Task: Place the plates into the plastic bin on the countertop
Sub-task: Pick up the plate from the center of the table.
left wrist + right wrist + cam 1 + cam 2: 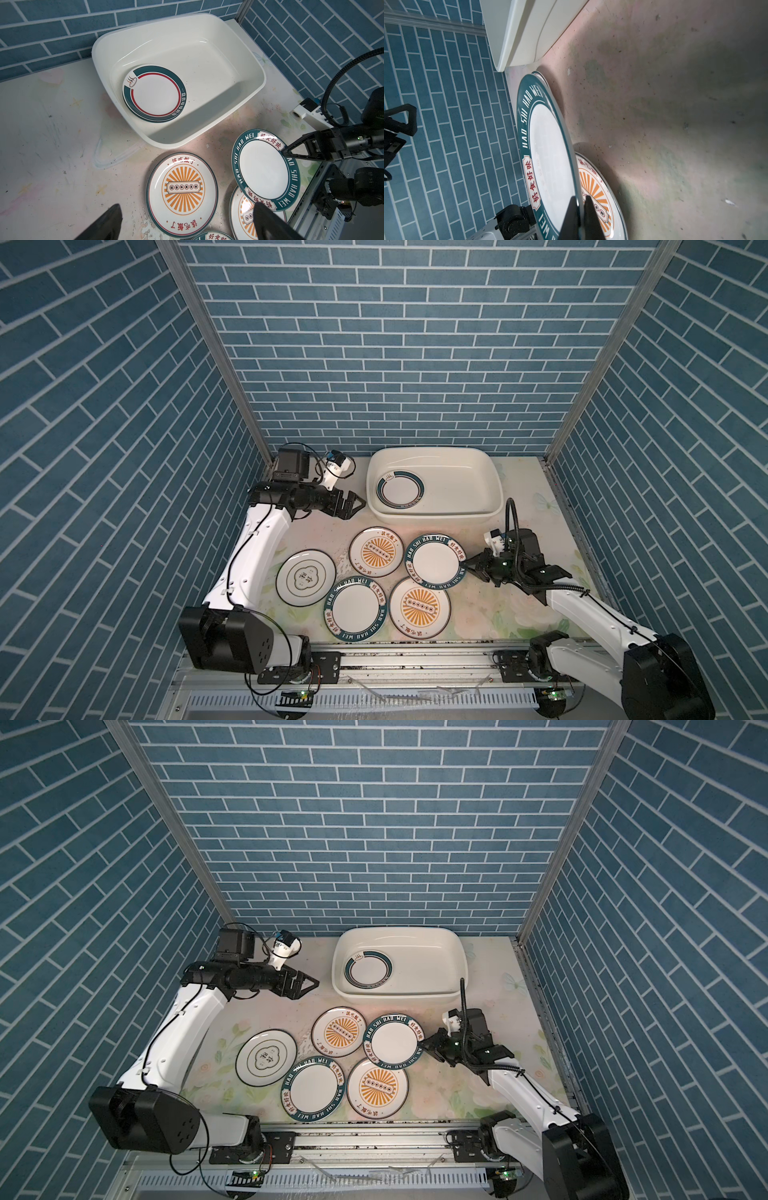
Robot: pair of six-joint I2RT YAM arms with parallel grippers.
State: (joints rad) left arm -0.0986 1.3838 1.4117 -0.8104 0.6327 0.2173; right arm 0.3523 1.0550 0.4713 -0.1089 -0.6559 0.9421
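Left gripper (pixel 356 504) hung over the far-left part of the pale flower-printed countertop (pixel 494 614), fingers spread wide and grasping nothing. On the countertop near it lay the round white plate with black rim and cloud emblem (pixel 305 577), flat. To its right was the near teal-lettered white plate (pixel 356 611), and beyond that the far orange-sunburst white plate (pixel 376 551), both flat. The large cream-white rectangular plastic bin (pixel 434 450) stood at far centre against the wall. In its left half lay the teal-and-red-ringed white plate (pixel 399 488); the left wrist view showed it apparently resting on a second plate of like rim. The near orange-sunburst white plate (pixel 419 608) lay flat near the front rail. The far teal-lettered white plate (pixel 434 560) was tilted, its right edge raised, overlapping the near sunburst plate. Right gripper (pixel 467 563) was clenched on that raised rim.
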